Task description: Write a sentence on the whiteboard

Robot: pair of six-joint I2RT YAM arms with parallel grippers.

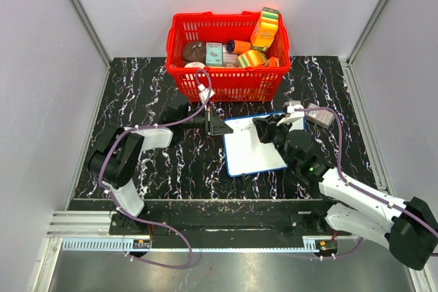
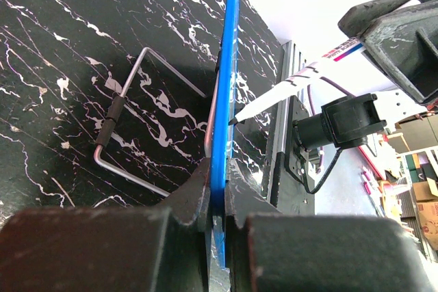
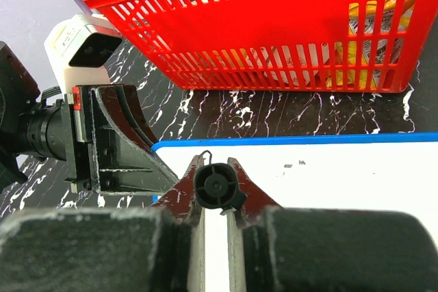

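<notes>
The whiteboard [image 1: 256, 145] stands at a slant over the black marble table, white with a blue rim. My left gripper [image 1: 226, 128] is shut on its left rim [image 2: 220, 100], which runs edge-on between the jaws. My right gripper [image 1: 262, 128] is shut on a white marker [image 2: 294, 83]. The marker's black end cap [image 3: 219, 188] sits between the fingers and its tip touches the board near the top left corner. Of the sentence, only a short hooked black stroke [image 3: 206, 154] shows at the tip. A few faint specks [image 3: 300, 164] lie further right.
A red basket [image 1: 229, 83] full of groceries stands just behind the board. A bent wire stand [image 2: 130, 128] is at the board's back. A small grey block [image 1: 319, 114] sits at the board's right. Grey walls with aluminium rails close in the table.
</notes>
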